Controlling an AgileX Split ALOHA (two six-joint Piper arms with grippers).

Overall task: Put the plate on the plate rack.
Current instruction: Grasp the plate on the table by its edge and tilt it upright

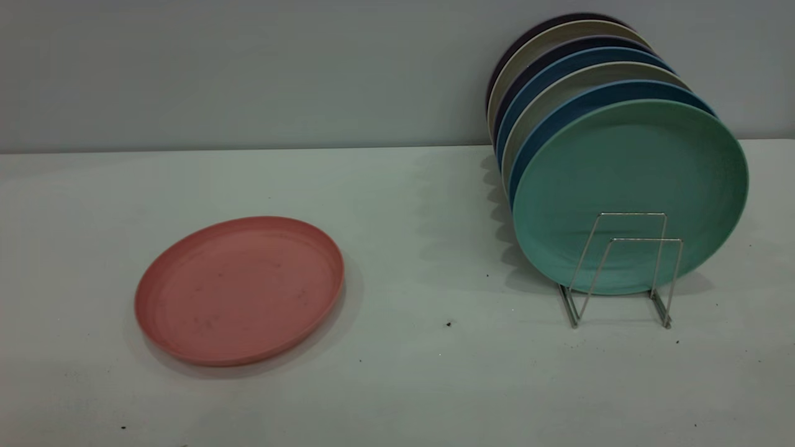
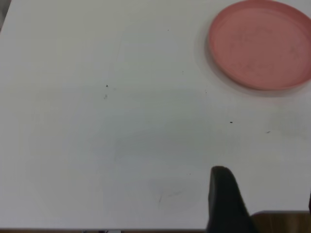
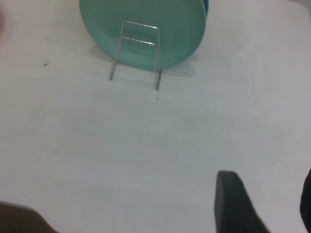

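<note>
While both arms hold back from the work area, the plate (image 1: 240, 289) lies flat, face up, on the white table (image 1: 410, 385), at about 8 o'clock from the centre of the exterior view. Faint dark smudges mark its salmon-pink surface, and nothing touches it. The plate rack (image 1: 623, 268) stands well apart from it, at about 4 o'clock from centre, with two upright trapezoid wire loops at its near end unoccupied. Directly behind those loops, the teal-green plate (image 1: 630, 186) stands on edge in the rack. More plates are filed upright behind it toward 12 o'clock: a blue plate (image 1: 562, 112), then cream, blue and dark ones, overlapping so that only their rims show. A few dark specks (image 1: 448, 323) dot the table between plate and rack.

Left wrist view: the left gripper (image 2: 265, 206) hovers above bare table, one dark finger (image 2: 224, 201) showing and a second only a sliver at the frame's edge, the wide gap indicating released jaws; the plate lies farther off. Right wrist view: the right gripper (image 3: 267, 204) likewise hangs over bare table, its fingers (image 3: 233, 204) spread and grasping nothing, facing the rack's vacant loops.
</note>
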